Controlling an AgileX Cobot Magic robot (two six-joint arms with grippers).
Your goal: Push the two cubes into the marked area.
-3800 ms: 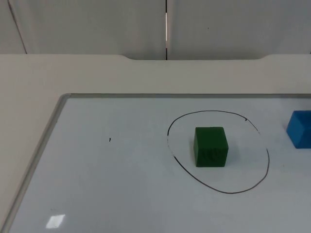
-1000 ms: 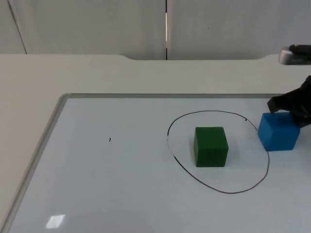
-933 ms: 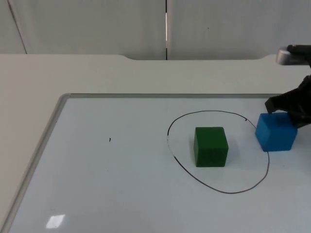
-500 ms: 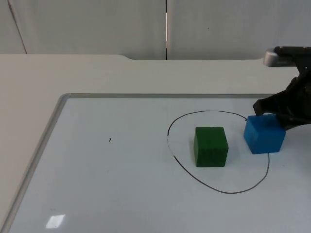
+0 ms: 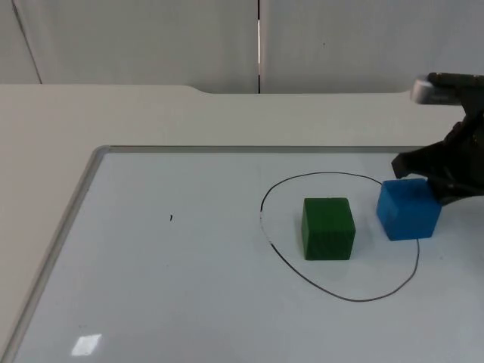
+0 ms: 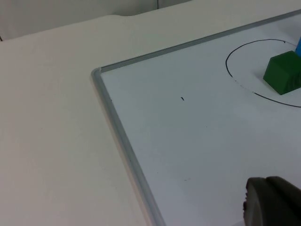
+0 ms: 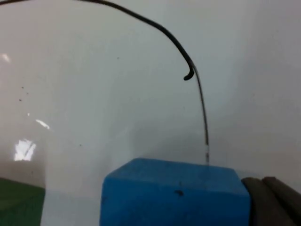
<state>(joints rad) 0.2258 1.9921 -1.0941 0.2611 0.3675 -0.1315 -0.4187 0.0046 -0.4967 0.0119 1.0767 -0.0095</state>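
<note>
Just then the right gripper (image 5: 420, 175) stood low over the whiteboard (image 5: 189, 302), its black fingers pressed against the far, outer side of the blue cube (image 5: 408, 210); those fingers were closed. The blue cube sat directly in front of the gripper, touching it, and lay across the drawn outline (image 5: 302, 276) of the marked area, most of it inside the loop and its outer edge at or just past the line. Beyond the blue cube, on the side away from the gripper, the green cube (image 5: 328, 228) rested fully inside the outline, near the blue one but apart from it, with a strip of bare board between them. From the right wrist camera the blue cube (image 7: 176, 193) sat just ahead of a dark fingertip (image 7: 273, 200), with the black line (image 7: 197, 94) curving off past it and an edge of the green cube (image 7: 19, 202) to one side. The left gripper (image 6: 273, 202) waited well away from both cubes, above the near part of the board, and it was closed; the green cube (image 6: 284, 73) and the outline (image 6: 235, 80) lay far ahead of it
</note>
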